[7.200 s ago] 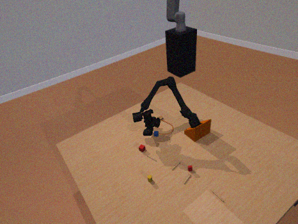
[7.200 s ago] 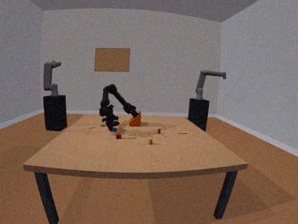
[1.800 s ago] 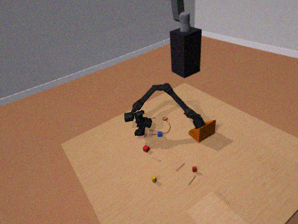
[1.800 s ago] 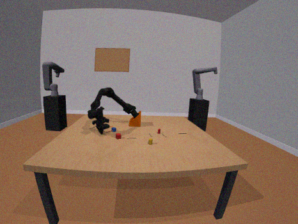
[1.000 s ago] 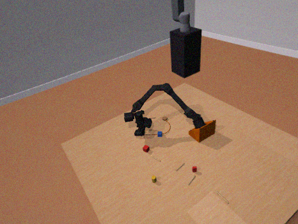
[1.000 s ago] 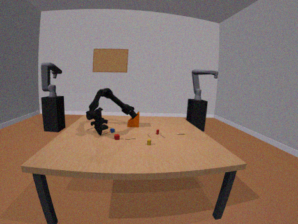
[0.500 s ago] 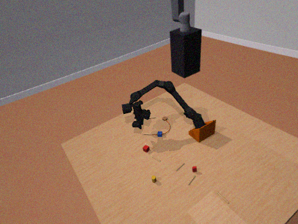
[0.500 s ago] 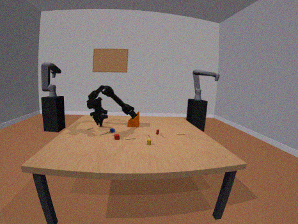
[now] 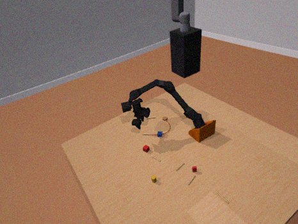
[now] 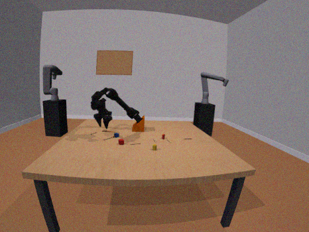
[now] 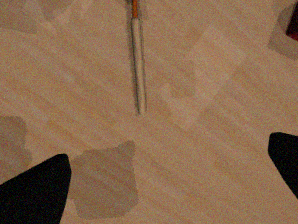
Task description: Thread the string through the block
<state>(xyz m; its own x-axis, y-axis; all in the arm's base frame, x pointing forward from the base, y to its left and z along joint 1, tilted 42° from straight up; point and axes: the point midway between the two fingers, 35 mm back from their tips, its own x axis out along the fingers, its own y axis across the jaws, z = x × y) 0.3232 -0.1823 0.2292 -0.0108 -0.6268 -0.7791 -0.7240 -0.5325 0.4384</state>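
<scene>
The blue block (image 9: 160,134) (image 10: 116,135) sits on the table. The orange string (image 9: 170,125) (image 11: 135,9) curves from the round button (image 9: 165,118) to the block's right side in the top view. A short bit of string shows on the block's left side, joined to the thin stick (image 9: 147,134) (image 10: 109,138) (image 11: 139,70), which lies on the table pointing away from the block. The hole itself is too small to see. My gripper (image 9: 142,122) (image 10: 103,128) (image 11: 172,153) is wide open and empty, above the table beyond the stick's free end, touching nothing that I can see.
A red cube (image 9: 146,148) (image 10: 121,142) (image 11: 294,25) is near the stick. Further off are a small red object (image 9: 194,169) (image 10: 163,136), a yellow cylinder (image 9: 153,179) (image 10: 154,148) and several loose sticks. One loose stick (image 9: 151,118) lies near the button, close to the gripper.
</scene>
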